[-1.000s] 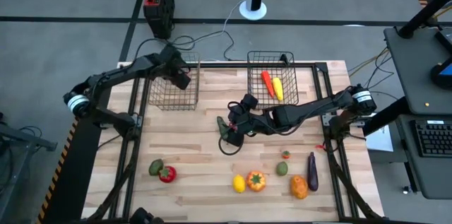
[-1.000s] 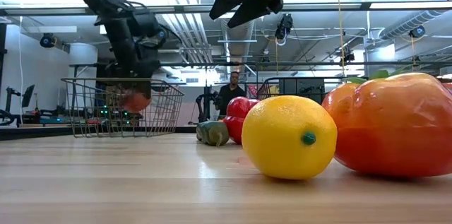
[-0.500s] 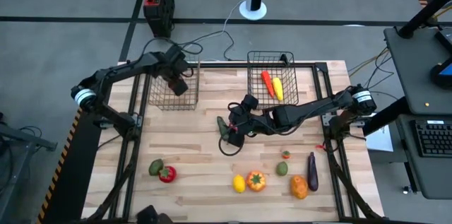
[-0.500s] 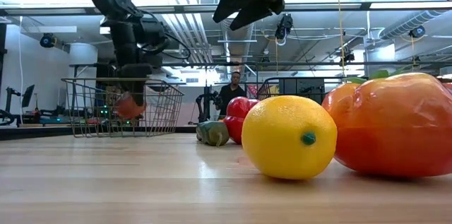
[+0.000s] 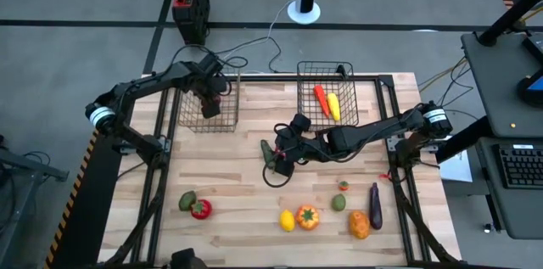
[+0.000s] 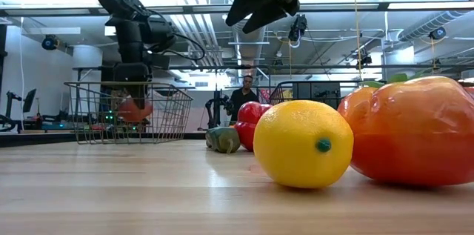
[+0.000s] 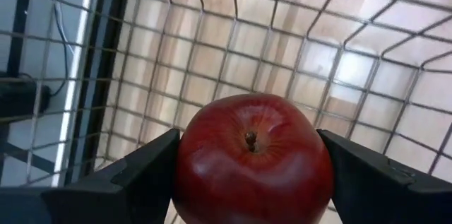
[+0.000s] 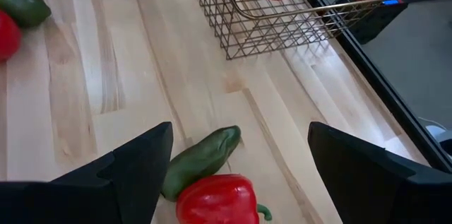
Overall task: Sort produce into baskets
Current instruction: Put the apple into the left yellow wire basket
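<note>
Left wrist view: the left gripper (image 7: 251, 171) grips a red apple (image 7: 253, 159) between its jaws, inside the wire basket (image 5: 206, 103) at the tabletop's far left corner. Right gripper (image 5: 282, 157), jaws spread wide, hovers mid-tabletop over a red pepper (image 8: 215, 200) and a green pepper (image 8: 200, 160). A second basket (image 5: 327, 99) at the far edge holds a carrot (image 5: 321, 97) and a yellow piece (image 5: 334, 106).

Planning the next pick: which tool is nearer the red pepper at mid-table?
Right. The right tool hovers open directly over the red pepper; the left tool is off over the left basket, holding an apple.
</note>
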### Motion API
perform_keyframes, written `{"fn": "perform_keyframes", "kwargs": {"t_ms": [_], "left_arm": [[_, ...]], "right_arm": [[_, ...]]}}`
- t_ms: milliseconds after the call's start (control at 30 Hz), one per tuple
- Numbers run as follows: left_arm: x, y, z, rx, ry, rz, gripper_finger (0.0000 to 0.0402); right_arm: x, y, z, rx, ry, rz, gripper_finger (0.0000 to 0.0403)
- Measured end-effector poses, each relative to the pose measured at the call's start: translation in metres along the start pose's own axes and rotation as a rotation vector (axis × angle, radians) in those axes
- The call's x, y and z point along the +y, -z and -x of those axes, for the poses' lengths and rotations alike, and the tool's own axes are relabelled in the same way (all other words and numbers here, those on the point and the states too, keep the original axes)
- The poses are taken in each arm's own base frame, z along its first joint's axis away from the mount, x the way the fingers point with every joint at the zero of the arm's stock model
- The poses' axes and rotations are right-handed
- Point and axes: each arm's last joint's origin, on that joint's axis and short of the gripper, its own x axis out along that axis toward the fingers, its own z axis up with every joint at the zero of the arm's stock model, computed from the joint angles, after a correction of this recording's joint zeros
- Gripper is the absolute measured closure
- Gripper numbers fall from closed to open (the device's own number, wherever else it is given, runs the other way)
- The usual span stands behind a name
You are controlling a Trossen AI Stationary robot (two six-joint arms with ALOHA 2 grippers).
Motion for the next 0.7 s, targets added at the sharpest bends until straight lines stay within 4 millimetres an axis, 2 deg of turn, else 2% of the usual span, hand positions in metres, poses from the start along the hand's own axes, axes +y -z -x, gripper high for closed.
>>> {"fn": "perform_keyframes", "kwargs": {"t_ms": [200, 367, 700], "left_arm": [[-0.006, -0.005, 0.0, -0.021, 0.003, -0.03, 0.0114], [-0.01, -0.017, 0.0, -0.131, 0.013, -0.014, 0.0114], [-0.012, -0.013, -0.012, -0.167, -0.005, 0.069, 0.0114]], "right_arm": [[0.0, 0.0, 0.0, 0.002, 0.0, 0.002, 0.0082], [0.0, 0.0, 0.0, 0.002, 0.0, 0.006, 0.0085], [0.001, 0.001, 0.0, 0.004, -0.001, 0.022, 0.0079]]}}
